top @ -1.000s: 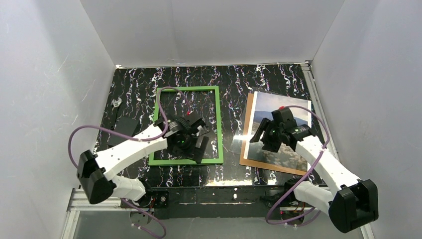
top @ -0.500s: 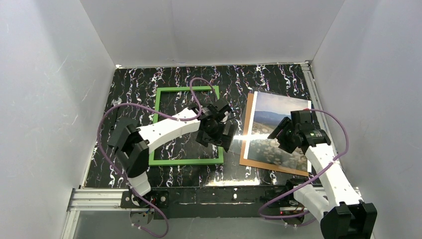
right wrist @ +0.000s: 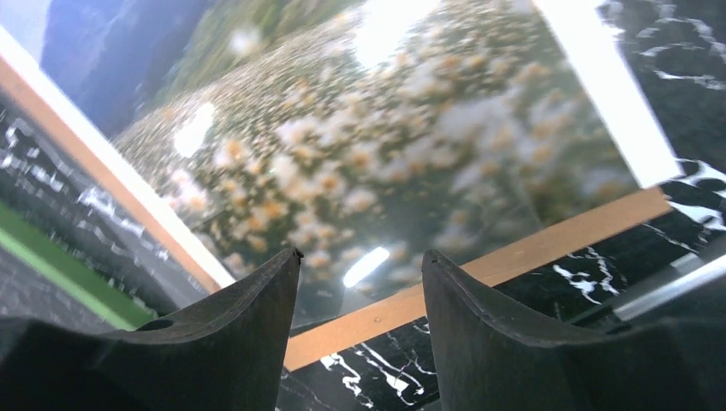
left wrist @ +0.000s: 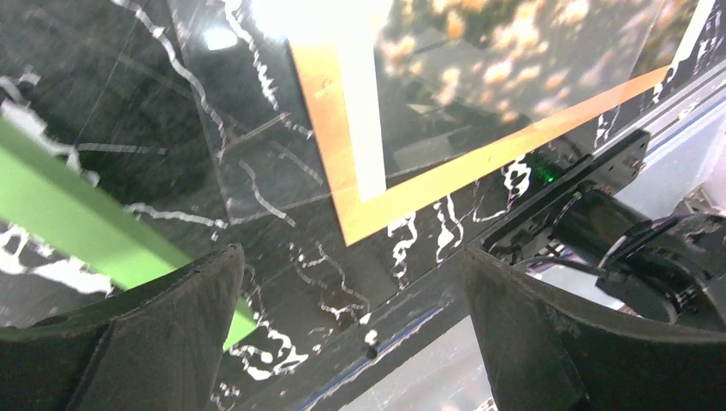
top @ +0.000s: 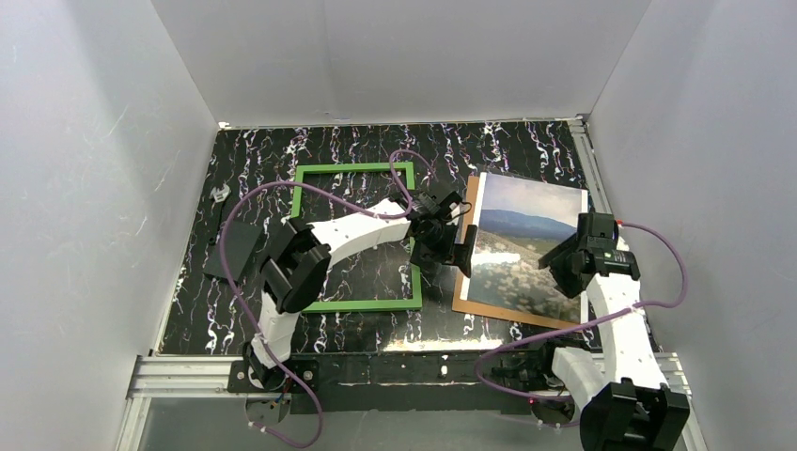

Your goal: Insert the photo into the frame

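So, left to right: the frame point(top: 348, 168) lies flat on the worktop point(top: 254, 160), with the left fingers point(left wrist: 154, 334) spread wide over the gap beside it. The photo point(top: 526, 240) sits face up on the backing board point(top: 498, 317), just right of the frame. The right fingers point(right wrist: 231, 334) are apart, pinching nothing. I'd catch only the print's edge, not the board. Can't tell if the print's loose, and both wrist views are blurry.

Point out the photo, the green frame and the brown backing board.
photo point(top: 531, 249), top external view, centre of the print.
green frame point(top: 355, 167), top external view, its far rail.
brown backing board point(top: 498, 316), top external view, near exposed strip.
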Available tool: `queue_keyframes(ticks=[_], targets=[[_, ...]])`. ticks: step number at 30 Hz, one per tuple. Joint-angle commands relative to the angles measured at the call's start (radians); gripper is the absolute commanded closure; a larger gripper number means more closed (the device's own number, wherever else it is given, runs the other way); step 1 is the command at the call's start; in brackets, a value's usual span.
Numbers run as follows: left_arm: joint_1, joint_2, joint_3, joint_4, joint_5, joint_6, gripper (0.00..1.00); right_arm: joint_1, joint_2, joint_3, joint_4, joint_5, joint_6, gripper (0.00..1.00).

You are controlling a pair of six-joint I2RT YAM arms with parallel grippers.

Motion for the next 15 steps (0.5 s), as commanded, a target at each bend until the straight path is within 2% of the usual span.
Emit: queue_keyframes(ticks=[1, 4, 6, 15], targets=[[0.022, 0.038, 0.043, 0.012, 0.086, -0.028, 0.0, -0.061, 0.034, 0.016, -0.103, 0.161, 0.056, 0.38], [0.059, 0.052, 0.019, 0.065, 0.111, -0.06, 0.0, -0.085, 0.093, 0.052, -0.18, 0.251, 0.114, 0.38], [0.077, 0.058, 0.011, 0.104, 0.106, -0.067, 0.0, -0.1, 0.136, 0.066, -0.186, 0.269, 0.116, 0.34], [0.136, 0.127, 0.031, 0.12, 0.091, -0.093, 0.0, -0.213, 0.374, 0.107, -0.134, 0.251, 0.034, 0.36]])
